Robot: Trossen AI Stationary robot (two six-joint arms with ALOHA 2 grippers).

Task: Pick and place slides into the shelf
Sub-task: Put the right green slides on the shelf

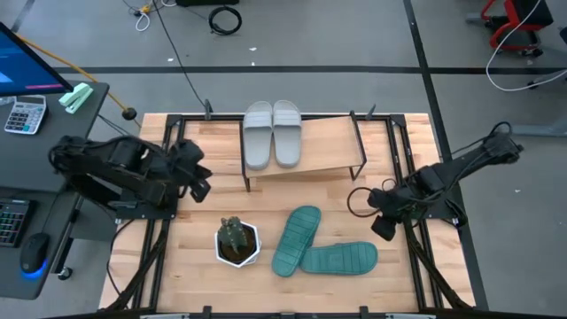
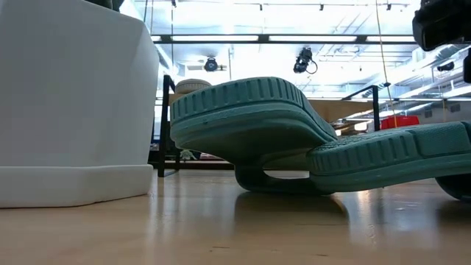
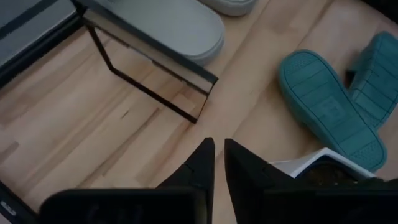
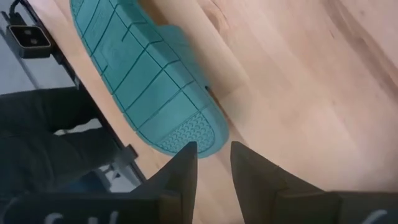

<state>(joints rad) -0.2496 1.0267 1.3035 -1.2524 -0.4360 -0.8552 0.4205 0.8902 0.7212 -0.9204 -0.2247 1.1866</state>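
- Grey slides point(image 1: 272, 133): the pair sits side by side on the shelf point(image 1: 323, 142), left end of the top board, upper centre of the high view. Right part of the board is bare.
- Teal slides: both on the table point(image 1: 407, 142), lower centre of the high view. Left teal slide point(image 1: 296, 240) is angled and sole-up in the left wrist view. Right teal slide point(image 1: 340, 258) lies crosswise, sole-up, its end touching or tucked under the left one.
- Low view: the left teal slide leans over the right one; its raised sole blocks most of the shelf behind it.
- Potted plant point(image 1: 236, 242) in a white pot stands just left of the teal pair, near the left slide, and fills the left of the low view.
- Left gripper point(image 3: 218, 167): empty, fingers nearly pinched together with only a thin slit between them. It hangs over bare table at centre left of the high view, near the shelf's left legs, with the pot rim just beside it.
- Right gripper point(image 4: 213, 163): empty, fingers parted by a narrow gap. It hovers at centre right of the high view, just right of the crosswise teal slide, by that slide's right end.
- Off-table, upper left of the high view: calculator point(image 1: 25, 114), monitor corner; mouse point(image 1: 34, 252) lower left. Cables on the floor at the top.
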